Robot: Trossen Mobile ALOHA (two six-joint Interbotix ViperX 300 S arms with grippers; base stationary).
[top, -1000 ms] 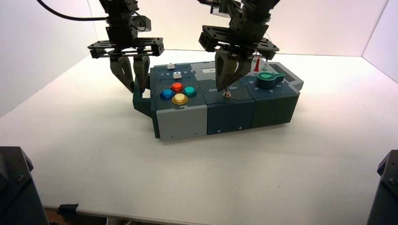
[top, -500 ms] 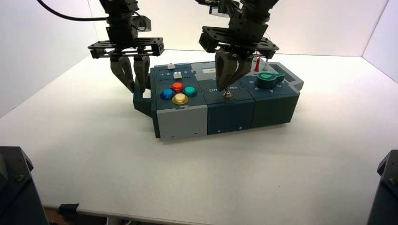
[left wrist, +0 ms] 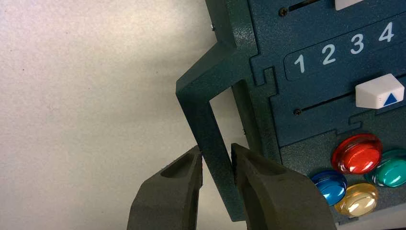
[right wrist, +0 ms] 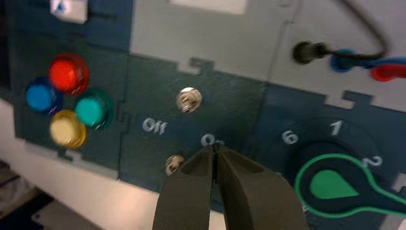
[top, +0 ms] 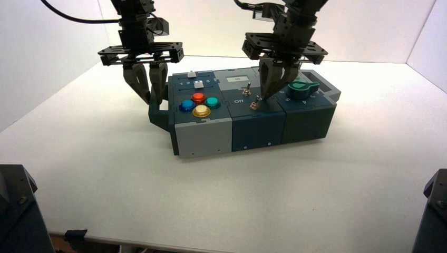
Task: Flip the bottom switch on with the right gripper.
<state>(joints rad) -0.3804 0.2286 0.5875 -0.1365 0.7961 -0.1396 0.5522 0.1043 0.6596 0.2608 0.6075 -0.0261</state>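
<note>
Fingers of the right gripper [right wrist: 214, 151] are pressed together, empty, beside the bottom switch [right wrist: 174, 164] on the dark blue panel [right wrist: 158, 143], by the lettering On. The box's side handle [left wrist: 210, 139] is clamped by the left gripper [left wrist: 216, 160].

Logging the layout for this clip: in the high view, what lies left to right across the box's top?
Left gripper clamped on the box's side handle → round blue button → small silver bottom switch → right gripper, fingers together → big green rotary knob.
</note>
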